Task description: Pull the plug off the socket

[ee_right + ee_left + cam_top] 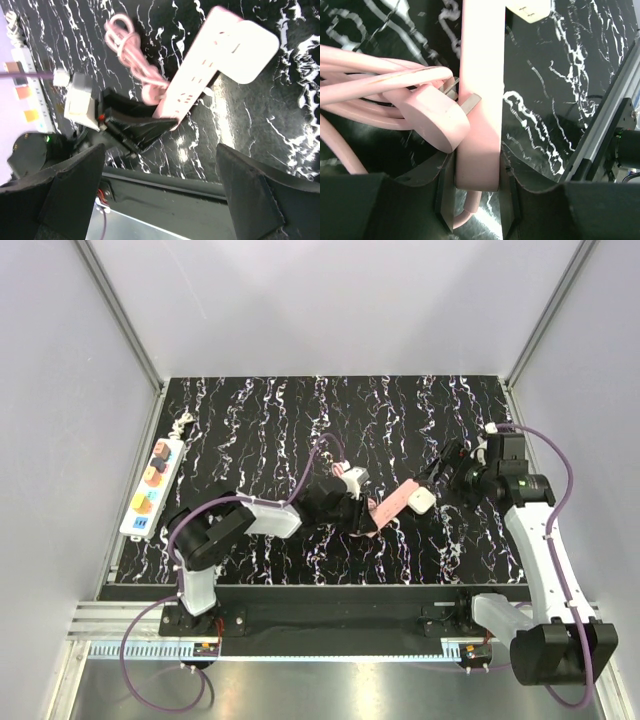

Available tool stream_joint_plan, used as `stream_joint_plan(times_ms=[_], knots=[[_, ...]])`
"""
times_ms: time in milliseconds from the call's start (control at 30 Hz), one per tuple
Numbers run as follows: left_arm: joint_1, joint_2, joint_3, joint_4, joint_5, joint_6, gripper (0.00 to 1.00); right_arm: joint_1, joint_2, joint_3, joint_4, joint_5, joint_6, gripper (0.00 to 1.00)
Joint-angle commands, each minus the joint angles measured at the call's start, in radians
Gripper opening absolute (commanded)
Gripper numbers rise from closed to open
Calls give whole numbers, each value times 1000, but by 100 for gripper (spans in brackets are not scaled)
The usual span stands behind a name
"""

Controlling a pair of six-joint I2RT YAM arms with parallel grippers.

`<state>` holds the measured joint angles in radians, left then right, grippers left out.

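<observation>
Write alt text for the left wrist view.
The left tool clamps the near end of a pink power strip that runs up the middle over a black marbled table. A bundled pink cord and pink plug lie against it on the left, and a white adapter, partly cropped, sits at its far end.

A black table (260,410) veined with white sits between pale grey walls (330,300).
</observation>
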<state>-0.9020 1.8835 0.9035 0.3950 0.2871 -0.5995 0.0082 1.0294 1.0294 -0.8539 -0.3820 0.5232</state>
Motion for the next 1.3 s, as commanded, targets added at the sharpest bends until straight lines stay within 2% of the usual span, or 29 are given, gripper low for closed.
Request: stream_joint_plan(times_ms=[0, 233, 367, 500, 767, 1000, 1267], knots=[[14, -17, -86, -79, -83, -62, 0, -4, -9, -78, 148, -34, 90, 100], [74, -4, -138, -117, -62, -134, 0, -2, 38, -241, 320, -78, 115, 100], [104, -18, -218, 22, -6, -204, 0, -51, 58, -305, 427, -100, 120, 100], [109, -20, -229, 21, 21, -203, 0, -71, 148, -321, 507, -147, 103, 100], [107, -29, -247, 48, 44, -224, 0, -109, 300, -402, 814, -287, 164, 98], [107, -41, -247, 30, 23, -212, 0, -143, 412, -491, 1047, -386, 193, 95], [92, -50, -222, -42, -23, -204, 0, -143, 564, -512, 1248, -472, 254, 89]])
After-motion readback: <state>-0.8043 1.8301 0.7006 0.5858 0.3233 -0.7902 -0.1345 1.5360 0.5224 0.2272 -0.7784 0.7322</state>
